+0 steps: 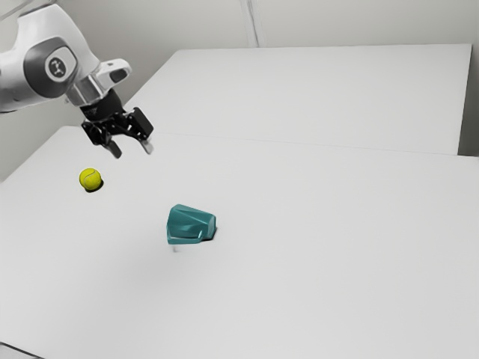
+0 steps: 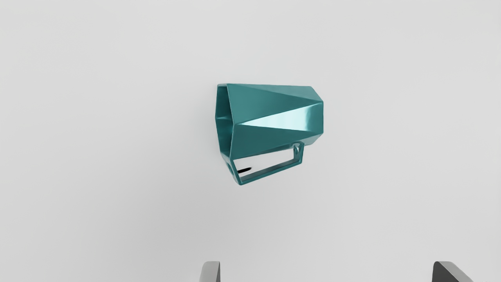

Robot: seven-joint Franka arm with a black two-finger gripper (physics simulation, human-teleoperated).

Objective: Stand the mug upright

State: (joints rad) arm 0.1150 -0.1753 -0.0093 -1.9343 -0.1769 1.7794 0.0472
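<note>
My gripper (image 1: 130, 149) hangs well above the table at the exterior view's upper left, its two fingers wide apart with nothing between them. A teal faceted mug (image 1: 190, 225) lies on its side on the table, lower in that view and toward the exterior view's right from the gripper. In the wrist view the same mug (image 2: 274, 117) shows its open mouth at one end and its angular handle along the side nearer my fingers. The gripper (image 2: 327, 270) is open there too, apart from the mug.
A yellow tennis ball (image 1: 90, 179) rests on the white table (image 1: 314, 284), toward the exterior view's left from the mug. Behind the table stands a large white panel-like surface (image 1: 322, 93).
</note>
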